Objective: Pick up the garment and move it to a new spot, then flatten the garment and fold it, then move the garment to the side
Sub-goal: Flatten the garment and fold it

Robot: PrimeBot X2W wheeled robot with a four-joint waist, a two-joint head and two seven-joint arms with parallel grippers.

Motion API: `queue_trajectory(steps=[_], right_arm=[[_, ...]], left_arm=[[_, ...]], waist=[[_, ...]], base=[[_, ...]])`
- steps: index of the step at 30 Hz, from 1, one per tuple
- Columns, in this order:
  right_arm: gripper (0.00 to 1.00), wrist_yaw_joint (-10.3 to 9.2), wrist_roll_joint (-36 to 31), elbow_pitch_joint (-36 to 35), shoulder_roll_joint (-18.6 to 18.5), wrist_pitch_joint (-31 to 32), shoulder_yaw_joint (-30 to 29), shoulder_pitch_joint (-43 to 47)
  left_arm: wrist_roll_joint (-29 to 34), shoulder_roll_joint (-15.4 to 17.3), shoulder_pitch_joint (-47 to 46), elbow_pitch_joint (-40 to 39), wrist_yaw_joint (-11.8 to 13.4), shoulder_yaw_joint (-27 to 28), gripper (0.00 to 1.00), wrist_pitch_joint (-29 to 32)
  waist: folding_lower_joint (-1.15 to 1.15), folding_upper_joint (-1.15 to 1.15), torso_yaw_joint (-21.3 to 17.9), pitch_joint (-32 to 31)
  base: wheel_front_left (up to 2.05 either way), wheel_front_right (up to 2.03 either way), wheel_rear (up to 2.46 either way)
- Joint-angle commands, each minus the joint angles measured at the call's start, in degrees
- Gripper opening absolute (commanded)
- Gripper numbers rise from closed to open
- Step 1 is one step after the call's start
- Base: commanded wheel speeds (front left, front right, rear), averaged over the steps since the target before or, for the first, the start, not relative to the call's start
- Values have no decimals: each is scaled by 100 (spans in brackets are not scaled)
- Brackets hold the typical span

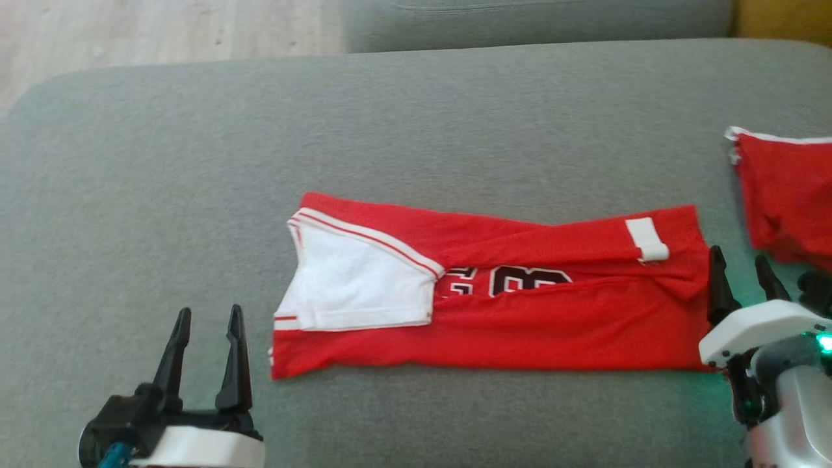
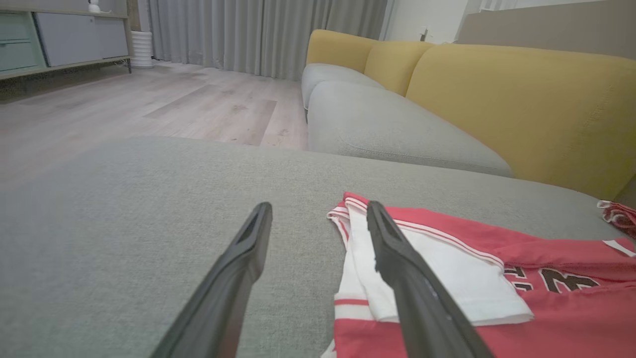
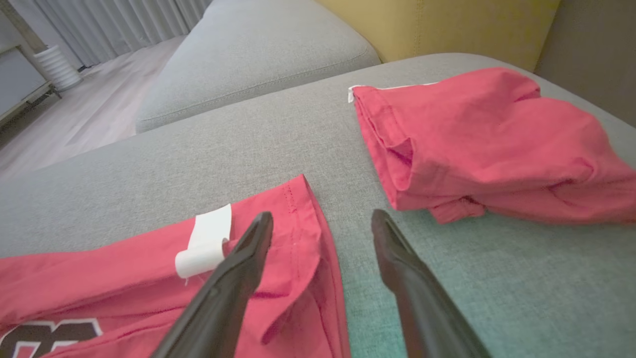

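The garment (image 1: 520, 312), a red jersey with a white sleeve, striped trim, black numerals and a white tag, lies folded into a long strip across the grey cushion (image 1: 416, 130). My left gripper (image 1: 208, 325) stands open just off its left end, holding nothing. In the left wrist view the garment (image 2: 497, 278) lies to the right of the left gripper (image 2: 318, 209). My right gripper (image 1: 741, 260) is open at the garment's right edge. In the right wrist view the right gripper (image 3: 323, 219) straddles the hem of the garment (image 3: 298, 238) without gripping it.
Another plain red cloth (image 1: 790, 195) with a thin white edge lies bunched at the far right, close to my right gripper; the right wrist view shows this cloth (image 3: 487, 144) too. A second grey seat (image 2: 377, 124) and yellow backrests (image 2: 521, 104) lie beyond. Wooden floor (image 1: 162, 29) lies beyond the cushion's far edge.
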Motion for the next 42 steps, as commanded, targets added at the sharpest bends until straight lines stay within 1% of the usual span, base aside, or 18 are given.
queue_trajectory(steps=[1,10,18,19,20,21,22,23,25,29,33,37,42], right_arm=[[100,37,-82,-59,-2,-1,22,-230],[100,37,-584,905,150,36,-544,-546],[100,37,-767,1544,257,6,-516,-735],[87,37,-772,1597,266,-19,-496,-764],[59,37,-779,1646,273,-44,-463,-791],[42,37,-786,1694,279,-68,-419,-816],[32,37,-781,1736,287,-94,-361,-844],[25,37,-754,1778,295,-118,-289,-873],[0,37,-687,1854,304,-177,-170,-924],[0,37,-528,1887,285,-392,22,-1039],[0,37,-335,1734,159,-541,214,-1091],[0,37,-142,1361,-88,-541,320,-984],[0,37,34,663,-429,-307,271,-690]], left_arm=[[55,31,-113,-201,43,285,100,-69],[146,-34,22,-294,32,400,100,-70],[185,-54,52,-334,23,499,100,-70],[189,-57,56,-338,24,508,100,-70],[194,-60,59,-342,26,513,100,-70],[199,-61,60,-345,27,515,100,-70],[204,-61,59,-349,28,515,100,-70],[208,-59,60,-353,33,518,100,-70],[215,-51,63,-366,40,520,100,-70],[223,-21,76,-419,76,541,100,-68],[223,-14,98,-464,107,538,100,-63],[207,-57,120,-475,116,508,100,-64],[216,-134,126,-455,117,459,100,-65]], waist=[[0,0,141,-2],[0,0,450,-1],[0,0,471,60],[0,0,461,64],[0,0,449,70],[0,0,436,75],[0,0,420,79],[0,0,397,82],[0,0,354,87],[0,0,228,93],[0,0,76,69],[0,0,-105,25],[0,0,-319,-14]], base=[[0,0,0],[0,0,0],[0,0,0],[0,0,0],[0,0,0],[0,0,0],[0,0,0],[0,0,0],[0,0,0],[0,0,0],[0,0,0],[0,0,0],[0,0,0]])
